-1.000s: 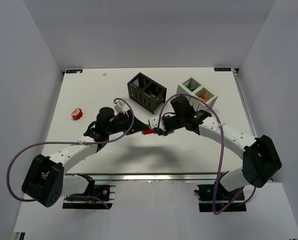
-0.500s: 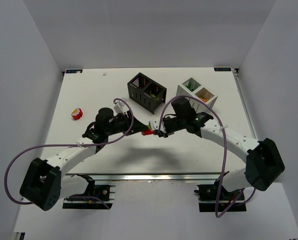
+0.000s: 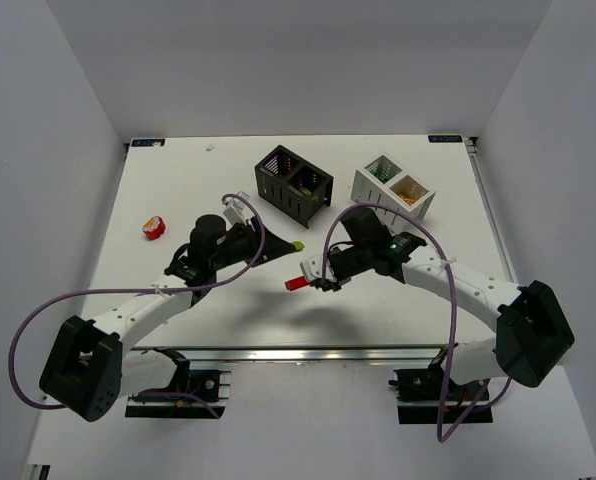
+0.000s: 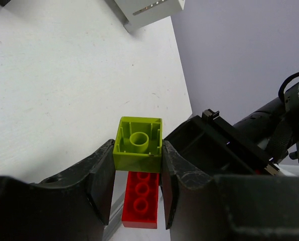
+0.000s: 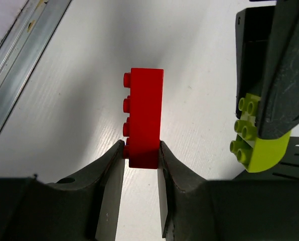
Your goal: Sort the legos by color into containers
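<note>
Left claw (image 4: pixel 138 165) clamps green brick (image 4: pixel 138 143), right claw (image 5: pixel 142 155) clamps red brick (image 5: pixel 145 108); release each low inside its colour's compartment of the bins (image 3: pixel 286 198), upper centre.

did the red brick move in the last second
Yes. In the top view the red brick, held by the right gripper, has moved downward, farther from the black bin, parting from the green brick.
</note>
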